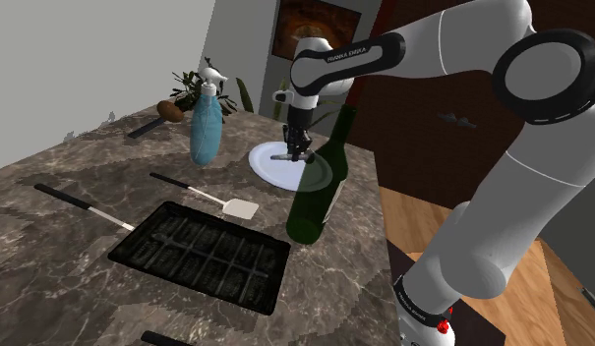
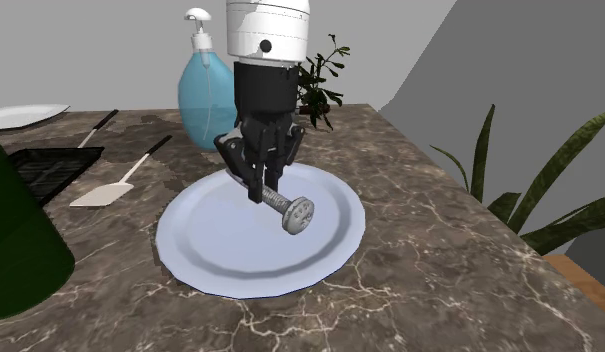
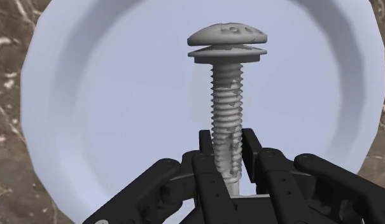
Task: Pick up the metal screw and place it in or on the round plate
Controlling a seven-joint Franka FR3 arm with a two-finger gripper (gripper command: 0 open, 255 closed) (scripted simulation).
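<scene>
Right over the middle of the pale round plate (image 2: 212,252), the black jaws pinch the grey screw (image 2: 290,208) by the tip of its threaded shank. The wrist view shows the screw (image 3: 227,102) standing straight out from between the two fingers (image 3: 207,162), its domed head and washer pointing away from them, with the plate (image 3: 108,114) behind it. In the second exterior view the screw slants down from the jaws so that its head is its lowest part, very near the plate's flat centre; whether it touches the plate I cannot tell. The plate (image 1: 270,165) lies on the dark marbled table (image 2: 440,280), near the table's far corner on the shoulder view's right, and the white arm (image 1: 384,49) reaches over to it from above. A blue soap dispenser (image 1: 207,123) with a white pump stands just beside the plate, toward the shoulder view's left. A dark green bottle (image 1: 320,187) stands upright near the plate on the side toward the stand. A spatula (image 1: 211,197) with a black handle lies flat between the dispenser and a black tray (image 1: 202,256) in the middle of the table. A leafy potted plant (image 2: 320,80) stands at the table's edge behind the dispenser.
</scene>
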